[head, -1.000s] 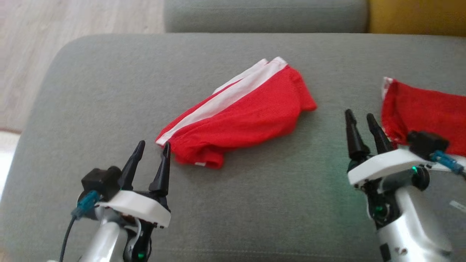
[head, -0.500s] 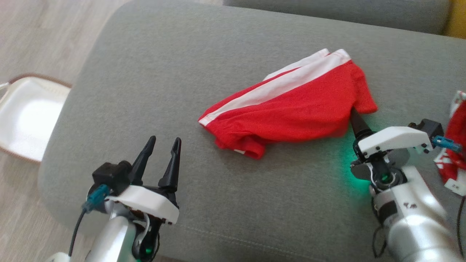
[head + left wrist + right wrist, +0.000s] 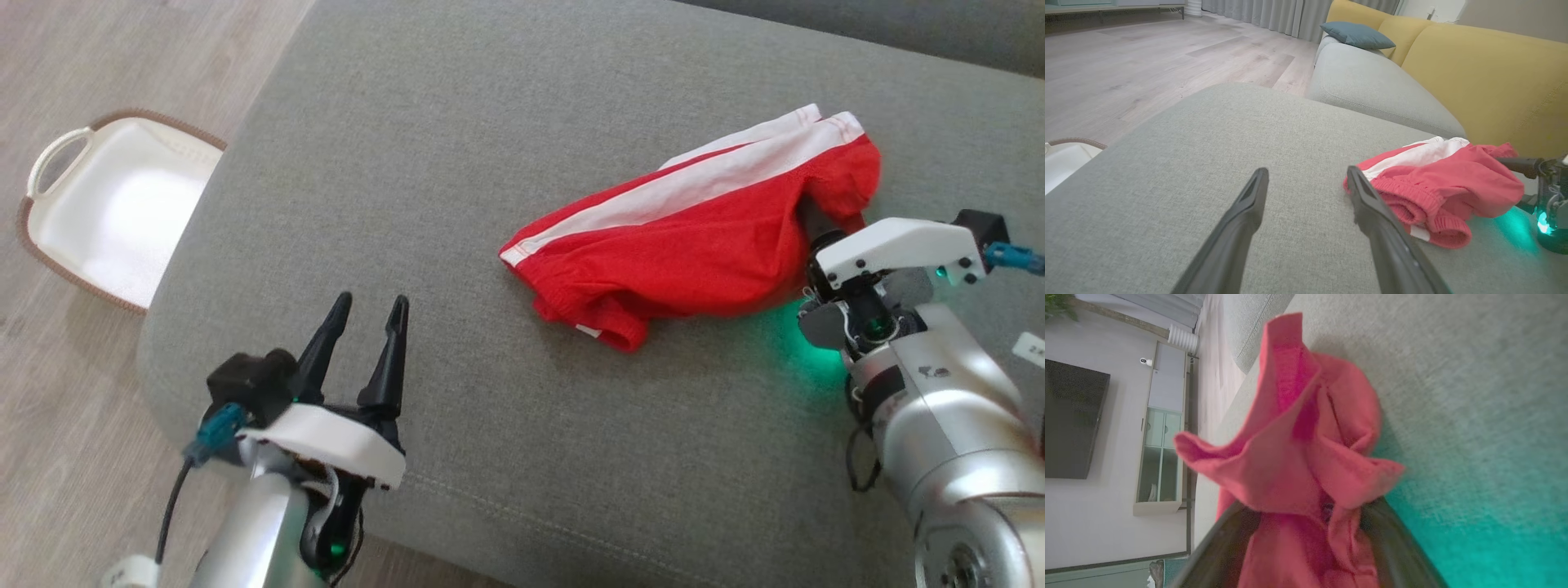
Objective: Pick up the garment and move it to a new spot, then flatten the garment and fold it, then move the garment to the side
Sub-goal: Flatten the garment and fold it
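Cloth this thin should be light, limp and best pinched through a bunched fold. Head view: the red garment (image 3: 694, 245) lies on the grey cushion (image 3: 408, 163), its long axis following the white stripe (image 3: 678, 192) from lower left to upper right. The left gripper (image 3: 371, 300) hovers spread and empty, well apart, and the right gripper (image 3: 816, 241) is dug into the garment's right end. Left wrist view: a ribbed edge (image 3: 1425, 204) faces that gripper. Right wrist view: the jaws stand apart, fabric bunched between them, unclamped.
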{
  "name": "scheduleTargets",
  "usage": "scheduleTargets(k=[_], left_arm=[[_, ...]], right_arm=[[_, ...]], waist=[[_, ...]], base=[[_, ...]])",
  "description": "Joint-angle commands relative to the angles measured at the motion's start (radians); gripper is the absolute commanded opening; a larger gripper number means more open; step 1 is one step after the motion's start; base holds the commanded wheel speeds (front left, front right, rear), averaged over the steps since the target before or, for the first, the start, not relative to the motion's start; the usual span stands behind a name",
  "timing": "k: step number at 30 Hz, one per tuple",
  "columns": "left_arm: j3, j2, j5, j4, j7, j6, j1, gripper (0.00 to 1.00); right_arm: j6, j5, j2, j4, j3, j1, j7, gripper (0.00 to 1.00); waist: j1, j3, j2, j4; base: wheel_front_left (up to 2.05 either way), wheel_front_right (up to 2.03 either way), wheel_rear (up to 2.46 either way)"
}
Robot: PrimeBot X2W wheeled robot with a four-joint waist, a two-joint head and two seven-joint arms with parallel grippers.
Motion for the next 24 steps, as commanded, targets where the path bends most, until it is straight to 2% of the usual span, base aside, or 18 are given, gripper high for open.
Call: scheduleTargets(k=[1,8,9,10,11,12,24], left_arm=[[0.042,0.005,0.01,-0.029,-0.008,-0.008,-0.049,1.0],[0.053,-0.004,0.012,-0.024,-0.008,-0.014,-0.059,1.0],[0.056,-0.005,0.013,-0.024,-0.008,-0.014,-0.06,1.0],[0.056,-0.005,0.013,-0.024,-0.008,-0.014,-0.06,1.0],[0.058,-0.006,0.013,-0.023,-0.008,-0.015,-0.06,1.0],[0.06,-0.007,0.014,-0.022,-0.008,-0.015,-0.061,1.0],[0.074,-0.011,0.029,-0.01,-0.008,-0.02,-0.07,1.0]], right_arm=[[-0.001,-0.016,0.011,-0.011,0.01,-0.023,0.005,1.0],[-0.001,-0.088,-0.007,-0.01,-0.047,-0.016,0.004,1.0],[-0.001,-0.099,-0.006,-0.009,-0.054,-0.018,0.0,0.88],[-0.001,-0.099,-0.006,-0.009,-0.054,-0.018,0.0,0.88],[-0.001,-0.109,-0.004,-0.009,-0.059,-0.024,-0.007,0.39],[-0.001,-0.117,-0.001,-0.009,-0.063,-0.03,-0.017,0.0],[-0.001,-0.134,0.028,-0.046,-0.054,-0.046,-0.115,0.0]], waist=[[0.0,0.007,0.0,0.008],[0.0,0.025,0.0,0.016],[0.0,0.027,0.0,0.015],[0.0,0.027,0.0,0.015],[0.0,0.029,0.0,0.012],[0.0,0.031,0.0,0.008],[0.0,0.012,0.0,-0.069]], base=[[0.0,0.0,0.0],[0.0,0.0,0.0],[0.0,0.0,0.0],[0.0,0.0,0.0],[0.0,0.0,0.0],[0.0,0.0,0.0],[0.0,0.0,0.0]])
